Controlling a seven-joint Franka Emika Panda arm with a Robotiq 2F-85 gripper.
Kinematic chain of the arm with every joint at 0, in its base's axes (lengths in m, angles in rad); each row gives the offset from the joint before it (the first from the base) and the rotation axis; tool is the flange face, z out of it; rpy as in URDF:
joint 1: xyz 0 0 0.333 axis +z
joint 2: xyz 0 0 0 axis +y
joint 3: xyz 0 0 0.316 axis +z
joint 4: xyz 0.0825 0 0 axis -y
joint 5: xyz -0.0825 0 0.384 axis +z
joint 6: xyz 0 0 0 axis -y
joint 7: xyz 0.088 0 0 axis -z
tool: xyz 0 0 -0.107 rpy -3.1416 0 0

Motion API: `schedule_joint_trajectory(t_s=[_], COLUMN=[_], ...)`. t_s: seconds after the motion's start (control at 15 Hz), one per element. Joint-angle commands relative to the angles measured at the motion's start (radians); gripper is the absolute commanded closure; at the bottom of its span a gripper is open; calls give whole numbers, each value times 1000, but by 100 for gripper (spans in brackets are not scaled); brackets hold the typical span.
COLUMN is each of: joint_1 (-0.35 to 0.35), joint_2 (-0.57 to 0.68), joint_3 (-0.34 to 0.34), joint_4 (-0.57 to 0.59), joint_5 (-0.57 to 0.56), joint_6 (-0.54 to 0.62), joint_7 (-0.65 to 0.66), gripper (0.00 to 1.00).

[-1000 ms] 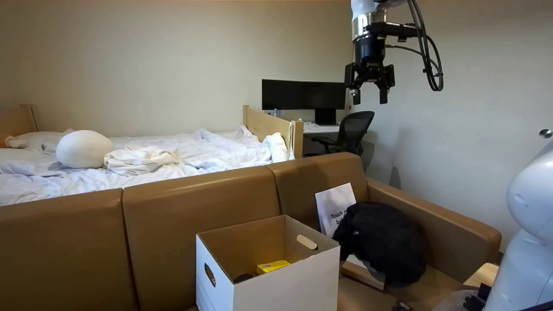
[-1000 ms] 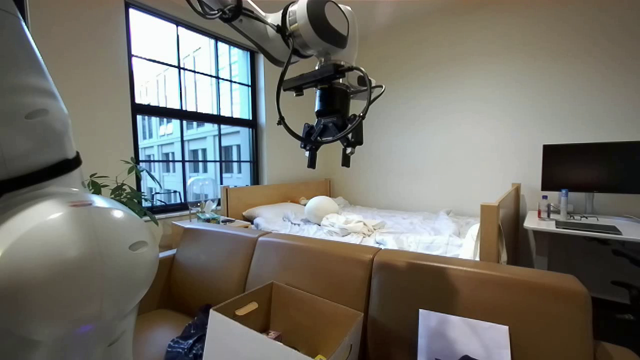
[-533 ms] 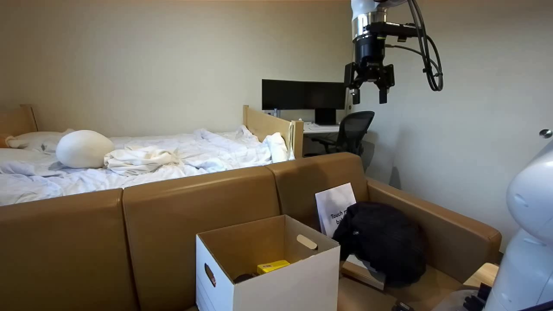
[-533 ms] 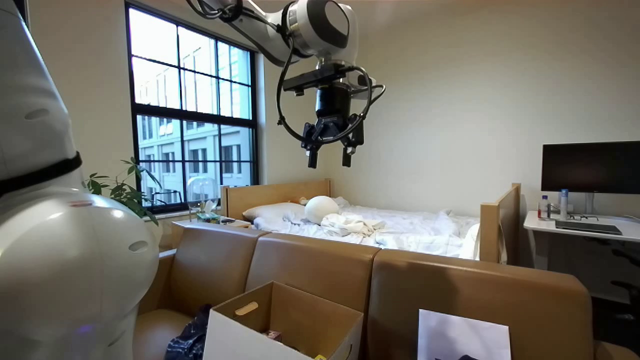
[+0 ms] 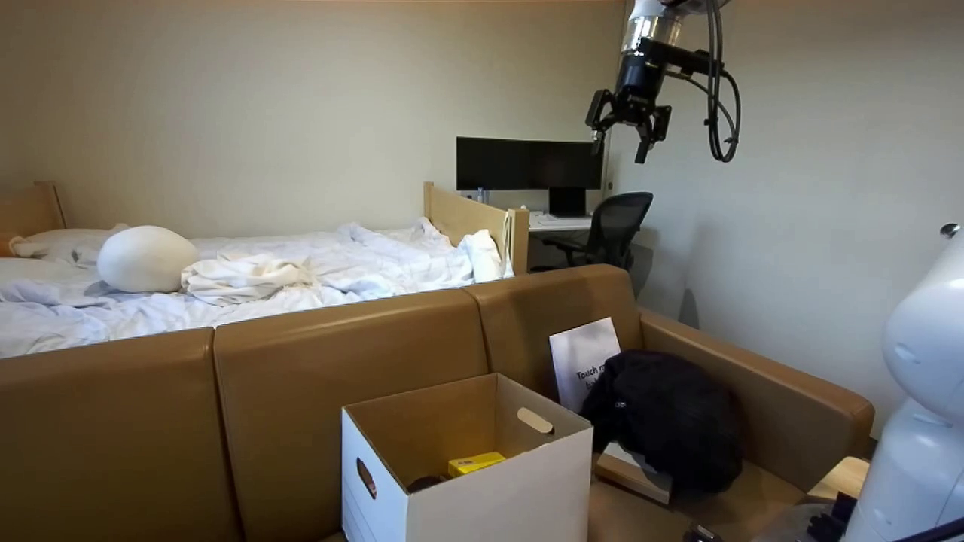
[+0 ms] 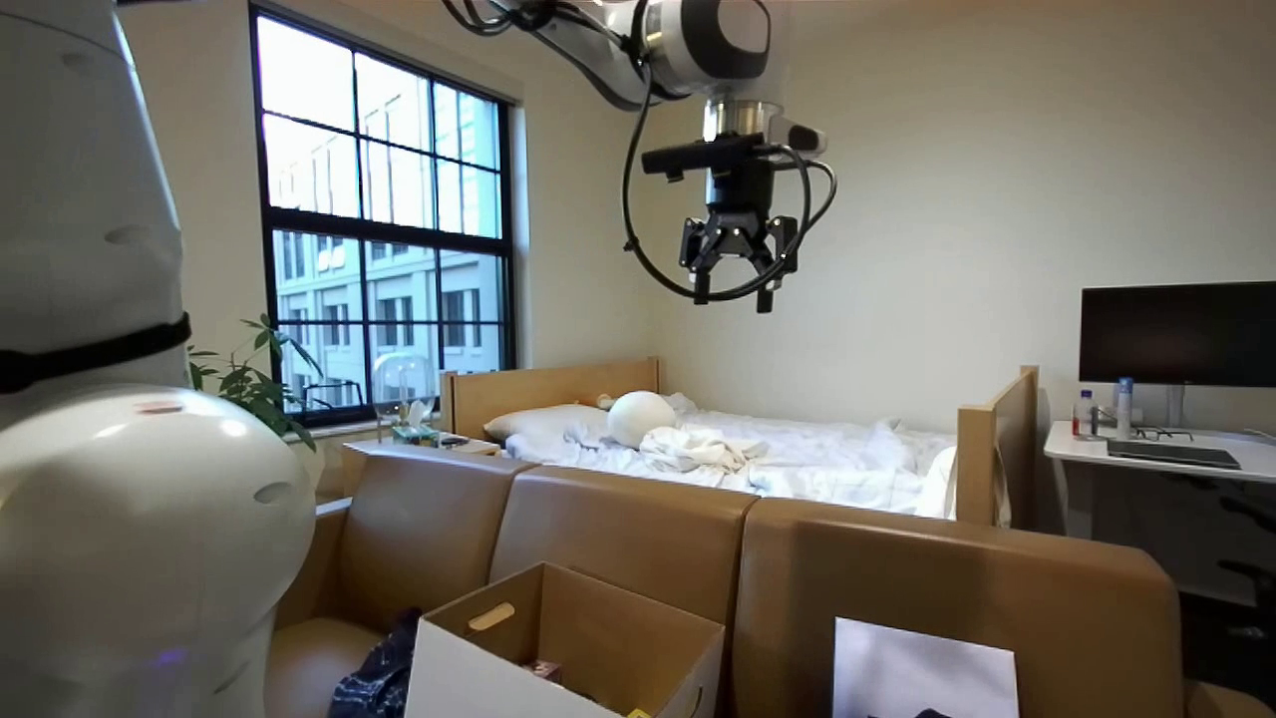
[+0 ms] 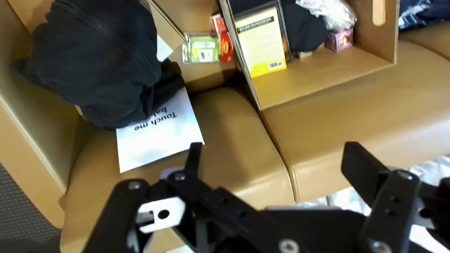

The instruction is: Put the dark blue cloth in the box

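The dark blue cloth [image 5: 670,421], a bulky almost black bundle, lies on the sofa seat by the armrest. It also fills the upper left of the wrist view [image 7: 98,63]. To one side of it stands the box [image 5: 497,493], white outside and brown inside, with its top uncovered. A yellow book [image 7: 262,47], some black fabric [image 7: 304,28] and a small pink carton [image 7: 339,40] are inside. My gripper [image 5: 619,153] hangs high above the sofa, slightly tilted, apart from cloth and box. Its fingers [image 7: 362,168] are spread wide, with nothing between them.
A printed white sheet [image 5: 584,361] leans on the sofa back [image 5: 354,346], partly behind the bundle. A flat package [image 5: 633,482] sticks out under it. Green packaging [image 7: 202,49] lies beside the box. Patterned navy fabric [image 6: 379,668] sits at the box's far end. A bed [image 5: 361,260] stands behind.
In the last half second my gripper has shifted left, risen slightly and tilted in an exterior view, while it moved right in the opposite one. The cloth and the box have not moved.
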Motion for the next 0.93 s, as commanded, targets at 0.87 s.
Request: schedule_joint_trajectory(t_s=[0.87], joint_1=[-171], joint_2=[321], joint_3=[-66], joint_4=[252], joint_5=[198], joint_6=[99], joint_7=[-29], gripper=[0])
